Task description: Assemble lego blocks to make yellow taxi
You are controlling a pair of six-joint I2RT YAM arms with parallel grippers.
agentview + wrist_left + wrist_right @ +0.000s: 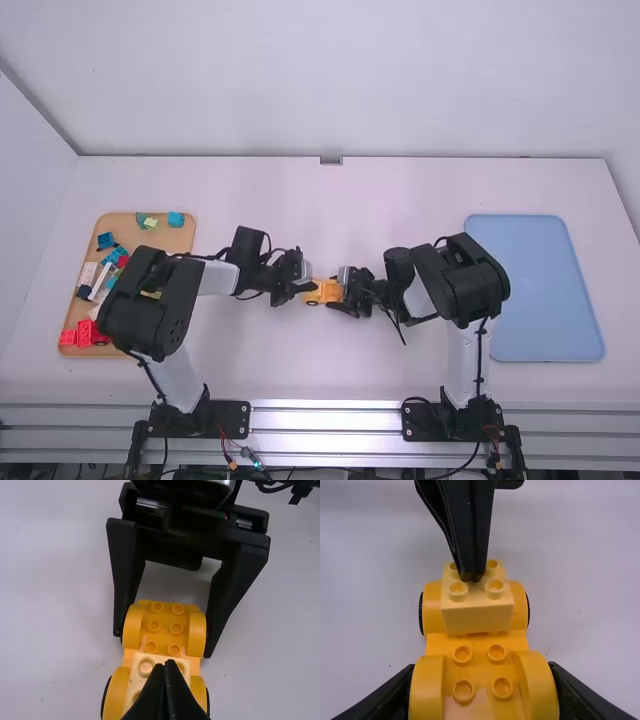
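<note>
Okay, high view as a dial, 12 at far table edge. Orange toy car body with black wheels (pixel 322 293) sits near dial centre. Right gripper (pixel 346 290) reaches in from the 3 o'clock side, clamped on the car's curved fenders, one finger each side. Left gripper (pixel 308 287) comes in from 9, fingers together, holding nothing, tips at the top of the pale-yellow studded plastic brick (pixel 477 617). I read that brick as on the car's 9 o'clock end, between the wheels. Tan tray of loose coloured bricks (pixel 165 238) at 9, flat light-blue tray (pixel 540 290) at 3.
</note>
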